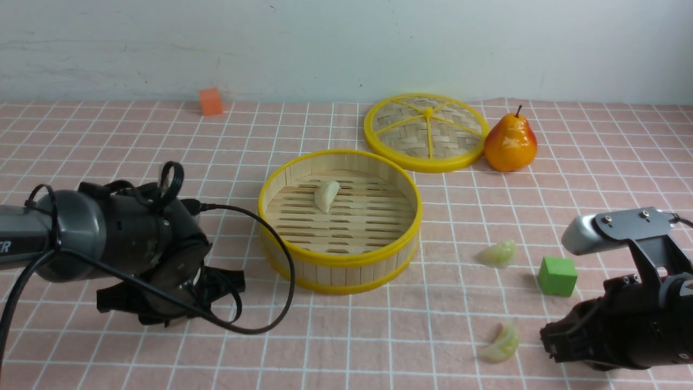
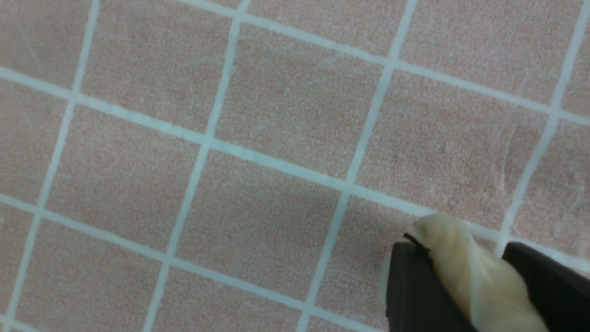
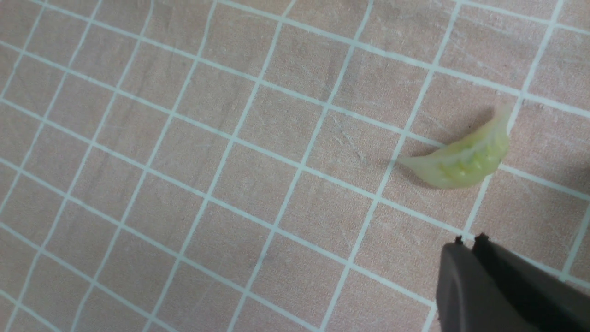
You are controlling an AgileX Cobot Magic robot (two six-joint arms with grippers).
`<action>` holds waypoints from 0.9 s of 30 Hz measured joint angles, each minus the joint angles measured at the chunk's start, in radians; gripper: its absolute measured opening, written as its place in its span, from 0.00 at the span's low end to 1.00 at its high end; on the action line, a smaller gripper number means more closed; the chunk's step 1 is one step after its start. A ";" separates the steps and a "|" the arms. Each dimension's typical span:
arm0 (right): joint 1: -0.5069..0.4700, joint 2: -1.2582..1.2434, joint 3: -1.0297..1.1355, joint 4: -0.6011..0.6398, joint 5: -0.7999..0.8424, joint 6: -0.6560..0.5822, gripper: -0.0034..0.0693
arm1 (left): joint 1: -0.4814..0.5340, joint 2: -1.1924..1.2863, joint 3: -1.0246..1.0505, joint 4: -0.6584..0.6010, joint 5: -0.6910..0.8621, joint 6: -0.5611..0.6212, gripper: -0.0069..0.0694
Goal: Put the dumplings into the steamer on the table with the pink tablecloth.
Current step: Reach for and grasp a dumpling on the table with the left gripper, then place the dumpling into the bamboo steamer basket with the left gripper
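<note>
Squeezing gently looks like the thing to get right here: the cream dumpling lies on the pink tablecloth with the left end effector pinching it, one dark finger against each flank and the pleated tip poking out past them. From the front, that arm sits low over the table, just left of the steamer, and the dumpling itself is hidden under it. I'd guess the dumpling is soft, so only enough pressure to keep it from slipping. Then a straight lift until it clears the yellow rim, a short carry to the right, and a low release onto bare slats beside the other cream dumpling already inside. The left arm's black cable loops right across the steamer's near wall, and it could catch the rim on the way over. Two green dumplings wait on the cloth to the right, one near the green cube, one closer in. The right end effector hangs near that one with its fingers pressed together, holding nothing.
</note>
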 joint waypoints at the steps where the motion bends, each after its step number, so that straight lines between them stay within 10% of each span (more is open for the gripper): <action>1: 0.000 0.000 0.000 0.000 0.000 0.000 0.09 | 0.000 -0.002 0.000 -0.002 0.000 0.004 0.39; 16: 0.000 0.000 -0.001 0.012 -0.004 -0.001 0.09 | -0.002 0.064 -0.543 -0.703 0.145 1.003 0.39; 27: 0.000 0.000 -0.001 0.012 -0.004 -0.044 0.10 | -0.072 0.305 -0.668 -0.553 0.163 1.139 0.52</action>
